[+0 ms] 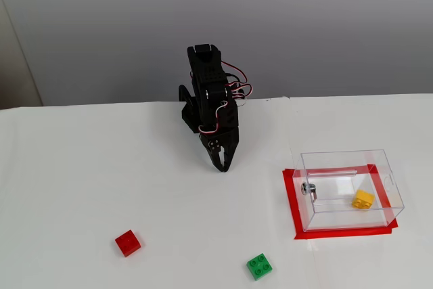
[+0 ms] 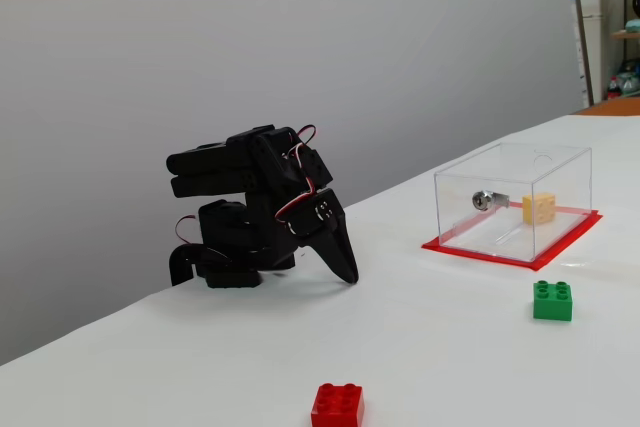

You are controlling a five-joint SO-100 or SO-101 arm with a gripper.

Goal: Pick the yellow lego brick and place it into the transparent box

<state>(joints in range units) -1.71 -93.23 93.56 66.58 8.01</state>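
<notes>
The yellow lego brick [image 1: 363, 199] lies inside the transparent box [image 1: 346, 159], near its right side; in both fixed views it shows through the clear wall [image 2: 540, 208]. The box [image 2: 560, 162] stands on a red taped rectangle and has a metal screw [image 1: 308, 187] on one wall. My black gripper [image 1: 222, 164] is folded down near the arm's base, fingertips close to the table, jaws together and empty. It is well left of the box in both fixed views [image 2: 349, 274].
A red brick [image 1: 128, 242] lies on the white table at the front left, also seen in the other fixed view [image 2: 337, 405]. A green brick [image 1: 260, 266] lies at the front, near the box's corner [image 2: 552, 300]. A grey wall stands behind the table.
</notes>
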